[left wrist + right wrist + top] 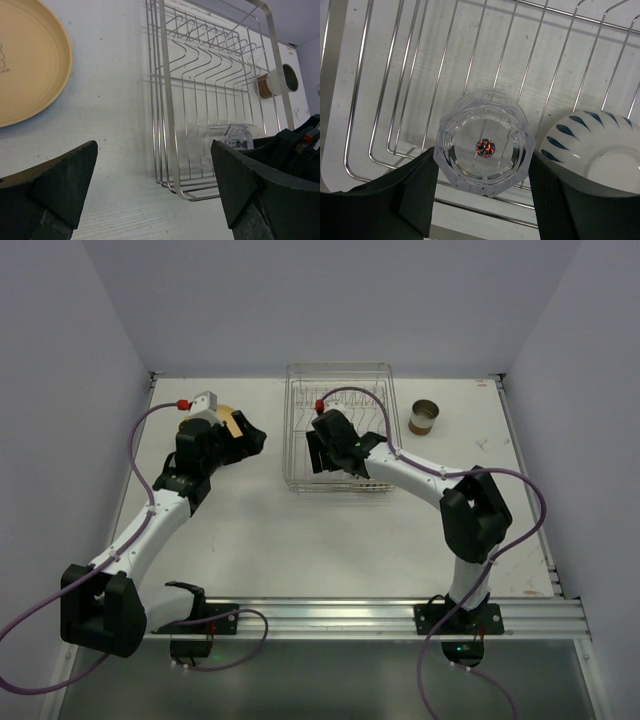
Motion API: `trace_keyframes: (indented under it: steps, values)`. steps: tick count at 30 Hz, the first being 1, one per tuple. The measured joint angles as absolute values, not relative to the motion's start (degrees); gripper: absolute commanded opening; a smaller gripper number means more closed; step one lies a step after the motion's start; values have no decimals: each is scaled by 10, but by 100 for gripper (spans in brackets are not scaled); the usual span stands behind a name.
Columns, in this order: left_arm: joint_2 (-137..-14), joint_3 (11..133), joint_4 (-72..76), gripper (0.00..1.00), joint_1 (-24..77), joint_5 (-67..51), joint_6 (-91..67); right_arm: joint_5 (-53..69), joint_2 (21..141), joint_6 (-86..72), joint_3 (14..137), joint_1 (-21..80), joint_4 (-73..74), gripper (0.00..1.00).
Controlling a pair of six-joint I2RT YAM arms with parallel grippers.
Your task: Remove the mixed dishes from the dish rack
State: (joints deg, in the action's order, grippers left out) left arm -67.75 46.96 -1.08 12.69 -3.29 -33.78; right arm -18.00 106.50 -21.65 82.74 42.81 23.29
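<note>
Held upside down over the floor of the dish rack [380,100], the small clear glass [485,145] is seen base-on from the right wrist, directly between the fingers of the right gripper [482,167]. The jaws are spread wide, one finger at 8 o'clock of the glass and the other at 4 o'clock. Both are drawn up just beside its faceted base. The pads press on it. A white cup [600,150] with blue leaf marks is set at 3 o'clock of the glass, just beside it, inside the same rack.

From above, the right gripper [318,455] is lowered into the near-left part of the rack [338,366]. A brown cup [425,418] is stood on the table at 3 o'clock of the rack, apart from it.

The left gripper [245,438] is held at 9 o'clock of the rack, with its fingers [60,175] spread far apart and nothing between them. A yellow-orange plate [25,60] is laid flat on the table at 10 o'clock in the left wrist view, well apart from the rack.
</note>
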Motion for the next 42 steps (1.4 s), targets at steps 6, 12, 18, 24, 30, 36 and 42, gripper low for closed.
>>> trace_keyframes:
  steps: [6,12,18,24,30,36,42]
  values:
    - [-684,470,-2,100,128,-62,-334,-168,1050,-217,827,408,233,35]
    - [-707,475,-1,100,128,-96,-331,-135,997,-218,827,382,231,35]
    - [-696,475,-1,100,130,-82,-316,-103,943,-219,822,357,220,34]
    - [-639,469,18,100,130,-74,-303,-48,866,-219,788,349,188,35]
    - [-620,443,109,100,131,-182,-294,37,792,-220,731,349,132,34]
    - [-620,404,217,100,133,-328,-328,117,714,-220,654,350,74,33]
    - [-630,394,366,100,133,-451,-411,164,646,-220,603,350,27,33]
